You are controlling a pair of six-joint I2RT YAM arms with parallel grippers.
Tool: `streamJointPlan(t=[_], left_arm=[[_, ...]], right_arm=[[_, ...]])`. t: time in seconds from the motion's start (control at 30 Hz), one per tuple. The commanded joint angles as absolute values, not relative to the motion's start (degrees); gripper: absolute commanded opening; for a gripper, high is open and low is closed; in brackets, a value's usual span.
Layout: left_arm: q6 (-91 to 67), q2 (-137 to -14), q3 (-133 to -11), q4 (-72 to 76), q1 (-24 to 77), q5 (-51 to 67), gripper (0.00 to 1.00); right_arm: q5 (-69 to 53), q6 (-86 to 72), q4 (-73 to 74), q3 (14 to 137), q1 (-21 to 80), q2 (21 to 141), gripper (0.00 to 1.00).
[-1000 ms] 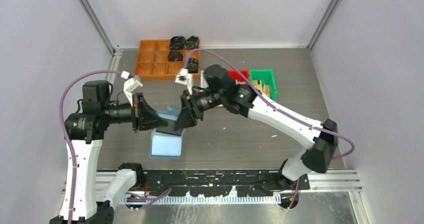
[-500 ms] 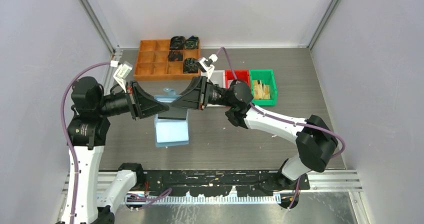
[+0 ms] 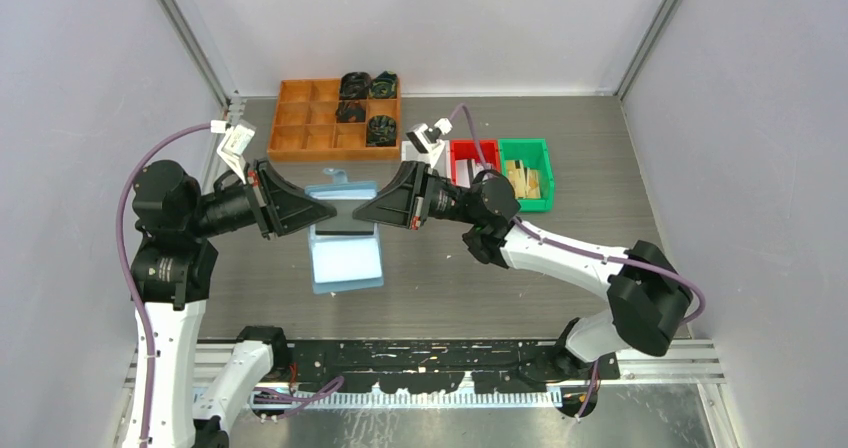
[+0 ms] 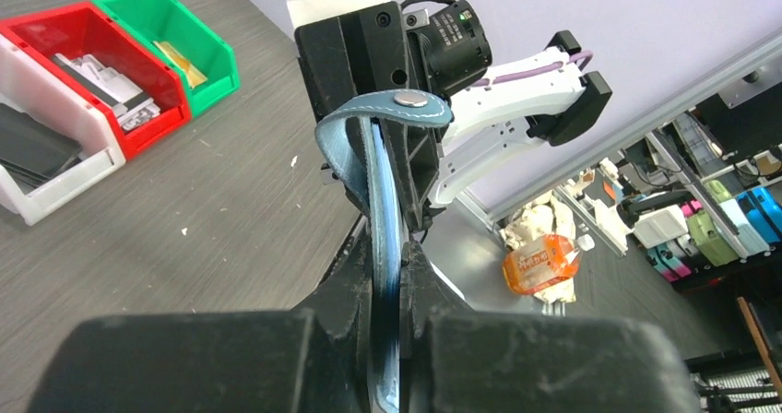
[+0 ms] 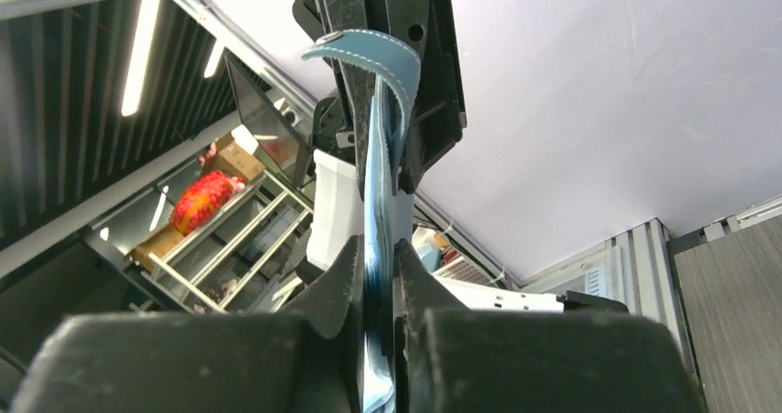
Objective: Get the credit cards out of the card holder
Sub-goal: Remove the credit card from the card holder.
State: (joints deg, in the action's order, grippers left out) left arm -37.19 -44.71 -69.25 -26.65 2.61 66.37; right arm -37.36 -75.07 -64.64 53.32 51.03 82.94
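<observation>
Top view: card holder (image 3: 346, 260) is left of the table's centre, about midway between the far and near edges, opened out with its light blue face up. The tab loop (image 3: 333, 175) points to the far edge. Left gripper (image 3: 322, 207) comes in from the left edge, and right gripper (image 3: 366, 211) comes in from the right. The two sets of fingertips meet nose to nose over the holder's far half. Left wrist view: the holder shows edge-on and both fingers are closed tight on its blue edge, so it is a firm pinch. Right wrist view: same picture from the other side, fingers clamped on the thin blue edge, with the loop curling over above them. A dark band (image 3: 346, 231) crosses the holder just on the near side of the fingertips. Whether it is one of the credit cards or only shadow cannot be told. The holder's near half is held clear of the tabletop (image 3: 520, 288). Obstacles: orange tray (image 3: 300, 138) sits at the far-left corner, just beyond the loop but apart from it. White bin (image 3: 412, 152), red bin (image 3: 470, 151) and green bin (image 3: 527, 149) stand in a row toward the far edge, right of centre, close behind the right wrist. Bare wood-grain surface lies between the holder and the near edge, and across the whole stretch toward the right edge and the near-right corner.
</observation>
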Motion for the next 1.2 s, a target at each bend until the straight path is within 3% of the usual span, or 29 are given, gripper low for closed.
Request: streamJointPlan(t=[0.0, 0.07, 0.13, 0.23, 0.33, 0.6, 1.17], left_arm=[[-35.3, -44.2, -69.8, -24.4, 2.4, 64.9, 0.11], [-29.5, -44.5, -70.7, -28.9, 2.4, 66.8, 0.3], [-20.6, -45.3, -72.5, -38.5, 2.4, 68.6, 0.41], [-6.1, -47.3, -76.2, -52.5, 2.4, 69.1, 0.44], [1.9, -49.2, -77.8, -59.7, 2.4, 69.5, 0.42], [0.4, -50.3, -75.2, -59.4, 2.5, 73.4, 0.35], [-9.9, -46.1, -73.1, -56.4, 2.8, 78.8, 0.44]], right_arm=[[-39.2, -70.0, -58.4, 56.1, 51.4, 77.8, 0.02], [-41.9, -63.9, -46.0, 58.8, 51.4, 75.6, 0.01], [-44.0, -54.4, -25.8, 62.6, 51.4, 73.5, 0.01], [-47.0, -39.5, -2.2, 68.9, 51.5, 72.1, 0.01], [-50.1, -31.3, 11.4, 73.5, 51.5, 73.0, 0.01], [-52.8, -24.0, 20.3, 81.5, 53.0, 77.3, 0.01], [-53.3, -14.3, 30.9, 95.4, 53.2, 84.6, 0.01]])
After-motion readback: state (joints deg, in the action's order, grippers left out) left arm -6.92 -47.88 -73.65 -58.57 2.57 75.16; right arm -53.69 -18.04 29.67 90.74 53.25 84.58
